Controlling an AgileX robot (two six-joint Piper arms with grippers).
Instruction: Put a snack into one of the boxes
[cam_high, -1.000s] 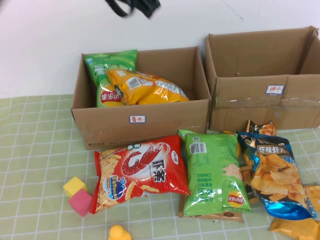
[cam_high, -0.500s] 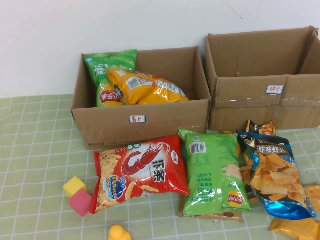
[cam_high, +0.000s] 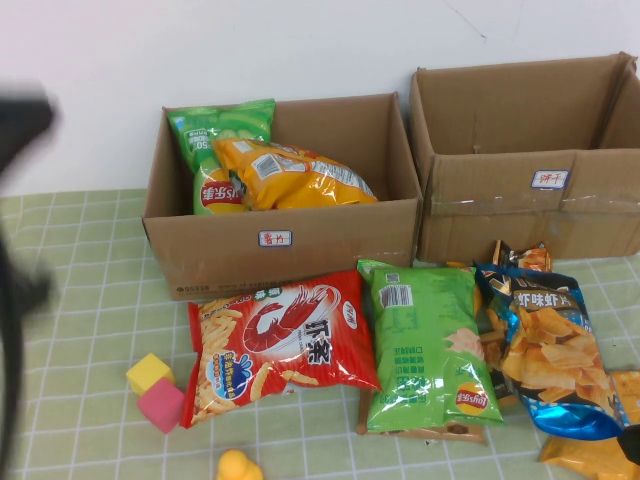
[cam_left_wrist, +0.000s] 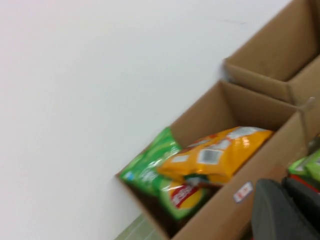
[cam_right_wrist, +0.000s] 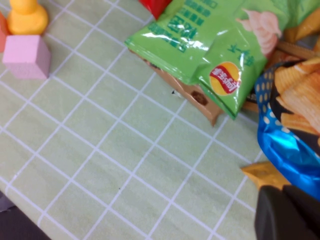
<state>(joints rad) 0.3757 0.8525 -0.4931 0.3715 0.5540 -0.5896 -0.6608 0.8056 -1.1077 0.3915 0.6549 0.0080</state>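
The yellow-orange snack bag lies inside the brown box with the plain front, leaning on a green bag. A small white label is on the box front. The left wrist view shows the snack in that box. My left arm is a dark blur at the far left edge. My left gripper is shut and empty, on the near side of the box front. My right gripper is shut and empty, low over the table beside a blue chip bag.
A larger taped box stands at the right. In front lie a red shrimp-chip bag, a green bag, a blue-and-orange bag and small orange packets. Yellow and pink blocks and a yellow toy sit front left.
My left arm was a dark shape at the top a second ago, then out of view; now it blurs down the left edge. The snack and boxes have not moved.
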